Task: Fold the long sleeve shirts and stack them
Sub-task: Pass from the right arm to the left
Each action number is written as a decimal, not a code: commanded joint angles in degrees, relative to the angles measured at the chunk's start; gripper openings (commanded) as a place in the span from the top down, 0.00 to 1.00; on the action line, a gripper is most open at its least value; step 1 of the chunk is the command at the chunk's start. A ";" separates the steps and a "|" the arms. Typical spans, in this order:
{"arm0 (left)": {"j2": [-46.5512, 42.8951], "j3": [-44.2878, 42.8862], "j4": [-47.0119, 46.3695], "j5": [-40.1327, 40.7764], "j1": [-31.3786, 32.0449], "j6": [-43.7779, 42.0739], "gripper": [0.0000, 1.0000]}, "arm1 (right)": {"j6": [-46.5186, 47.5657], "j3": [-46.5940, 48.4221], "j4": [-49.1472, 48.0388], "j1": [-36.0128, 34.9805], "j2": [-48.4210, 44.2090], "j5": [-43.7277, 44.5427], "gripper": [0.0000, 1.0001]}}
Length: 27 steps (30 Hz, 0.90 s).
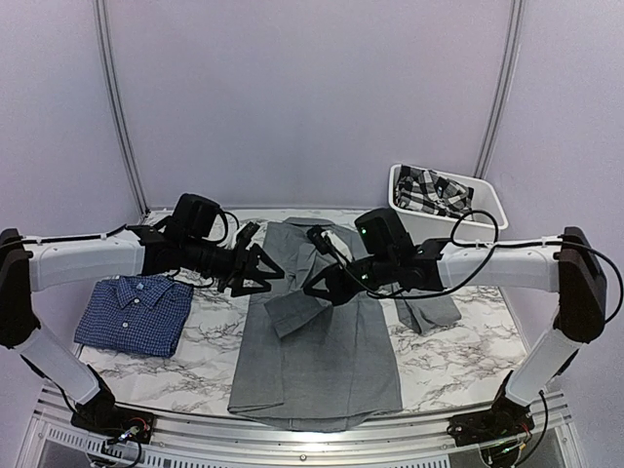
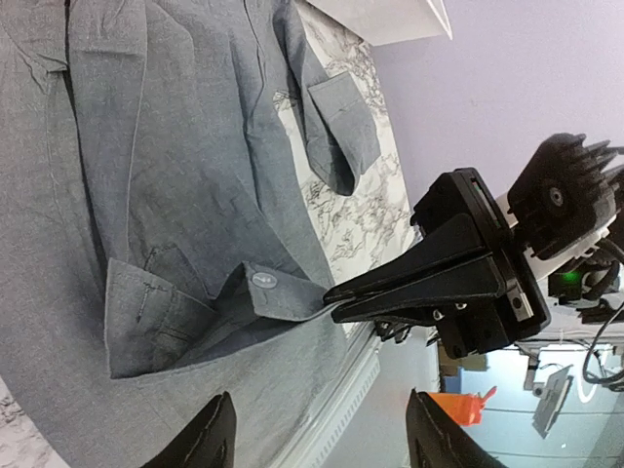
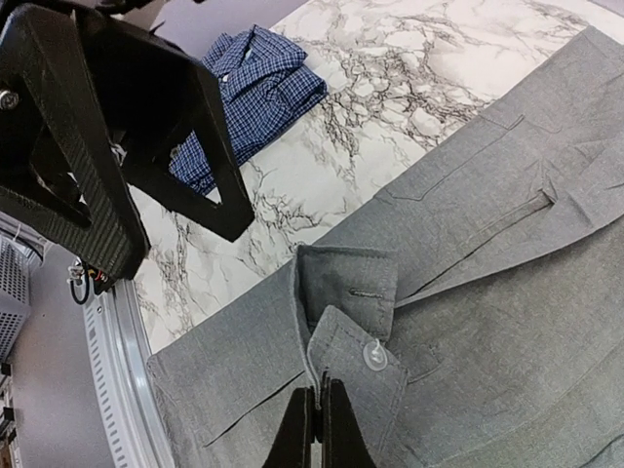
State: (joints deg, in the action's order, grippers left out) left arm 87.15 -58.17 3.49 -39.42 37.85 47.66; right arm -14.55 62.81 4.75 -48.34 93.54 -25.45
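Grey shirt (image 1: 322,351) lies flat; we pinch its cuff (image 3: 356,356) in the closed right gripper (image 1: 310,289) to fold it inward, while the left gripper (image 1: 273,270) hangs open, empty

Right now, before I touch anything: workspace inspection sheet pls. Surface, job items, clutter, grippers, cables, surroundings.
Surface: marble-pattern table, no spills seen.
Job's things: grey shirt spread mid-table, one sleeve folded across its front; blue checked shirt folded, on the left.
Clutter: white bin at the back right, checked cloth inside.
Grippers: left gripper open, over the grey shirt's edge, holding nothing; right gripper shut on the grey shirt's buttoned cuff.
Cables: black cable looped above the right arm.
Surroundings: plain pale walls; metal rail and some room clutter past the table's front edge.
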 commanded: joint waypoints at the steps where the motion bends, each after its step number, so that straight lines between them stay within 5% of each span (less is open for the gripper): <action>1: 0.29 -2.13 15.88 2.28 0.52 -22.97 0.38 | 3.65 -1.06 -1.12 -1.48 -0.25 -1.17 1.00; 9: 3.69 -0.89 18.93 9.96 6.72 -37.07 0.29 | 7.69 -9.29 -3.33 -2.98 -1.58 -0.83 1.00; 27: 7.42 -2.72 12.40 16.61 11.40 -38.13 0.27 | 9.21 -13.23 -2.19 -3.91 -1.94 -2.52 1.00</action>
State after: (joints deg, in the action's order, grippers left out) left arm 96.23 -60.38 18.35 -23.42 48.10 11.22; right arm -6.76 50.00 2.39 -51.37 92.97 -26.59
